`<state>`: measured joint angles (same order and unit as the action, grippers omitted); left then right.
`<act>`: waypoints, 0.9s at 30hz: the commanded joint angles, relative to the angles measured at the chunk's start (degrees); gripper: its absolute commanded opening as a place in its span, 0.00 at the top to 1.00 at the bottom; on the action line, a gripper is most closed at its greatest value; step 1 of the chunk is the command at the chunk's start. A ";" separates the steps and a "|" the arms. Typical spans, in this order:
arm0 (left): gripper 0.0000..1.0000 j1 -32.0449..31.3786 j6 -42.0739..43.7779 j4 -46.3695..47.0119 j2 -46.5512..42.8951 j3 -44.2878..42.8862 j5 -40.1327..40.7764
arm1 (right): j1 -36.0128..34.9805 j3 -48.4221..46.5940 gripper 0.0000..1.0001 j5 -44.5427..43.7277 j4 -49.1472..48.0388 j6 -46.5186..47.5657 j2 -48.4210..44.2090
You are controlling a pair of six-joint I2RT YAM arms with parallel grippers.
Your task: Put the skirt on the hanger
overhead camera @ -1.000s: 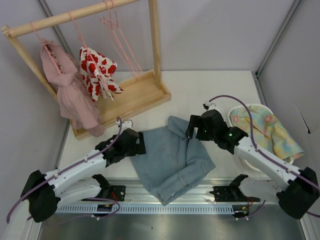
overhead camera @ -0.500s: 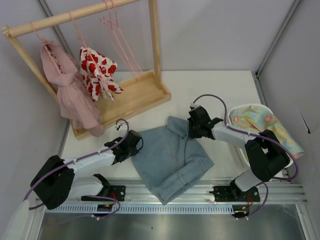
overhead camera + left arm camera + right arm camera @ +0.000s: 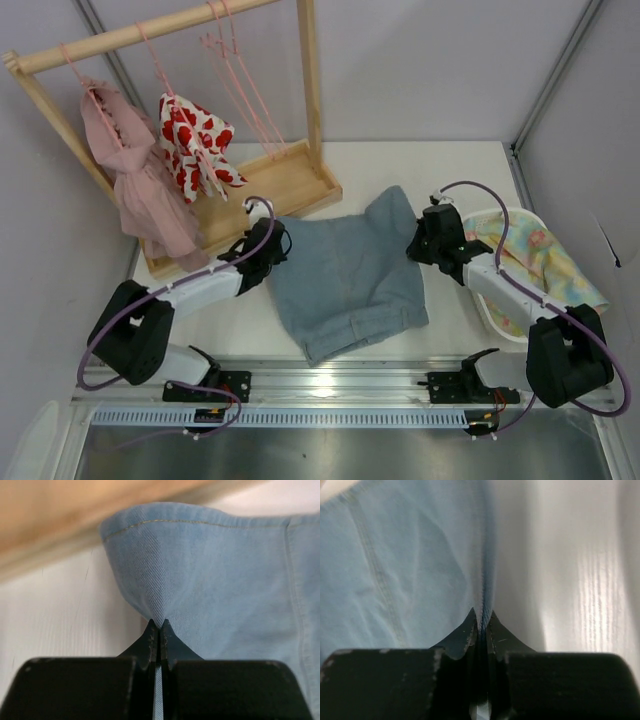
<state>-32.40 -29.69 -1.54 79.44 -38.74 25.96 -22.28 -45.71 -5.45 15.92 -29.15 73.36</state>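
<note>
White table in a grey-walled cell, with a wooden rack sitting at back left. The skirt is lying spread mid-table between the two arms, its far-left corner just beside the rack's base tray. The left gripper is pinching that corner, jaws closed down to a sliver and denim tenting up from the tips. The right gripper is clamping a fold on the skirt's right edge the same way. In both wrist views only the very tips seem to be biting. The hanger is hanging with a few identical empties on the rail, well apart from the skirt and nowhere near engaged. A hearts garment and a pink dress are hanging to its left, and a basket of patterned cloth is sitting by the right arm. Risks I'm seeing: a shallow pinch letting go once the denim's weight comes on, and arms pulling apart and stripping the cloth out of one side. The left corner could also snag on the rack base on the way up. The thin wire hangers are bunched and free to swing, so a nudge could be tangling them or knocking one off the rail.
</note>
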 commanded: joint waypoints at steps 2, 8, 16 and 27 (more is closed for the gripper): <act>0.99 1.81 10.00 8.30 4.14 -6.61 -1.15 | 1.10 1.15 0.81 -1.23 2.00 -1.79 0.38; 0.52 1.99 13.26 3.31 6.96 -12.05 -7.23 | 1.01 0.28 0.16 -2.63 6.56 -0.92 -3.66; 0.17 1.56 4.21 -11.89 -4.71 -10.05 -7.93 | -1.62 -6.40 0.11 -4.66 15.10 2.69 -10.95; 0.55 -17.24 -10.89 -7.27 -17.92 4.54 -12.42 | -16.55 10.09 0.50 -0.87 9.83 -9.50 -15.08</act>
<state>-46.61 -33.39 -10.52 60.40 -37.95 14.52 -37.10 -39.62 -6.96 26.52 -33.01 60.05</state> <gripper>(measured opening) 0.473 0.530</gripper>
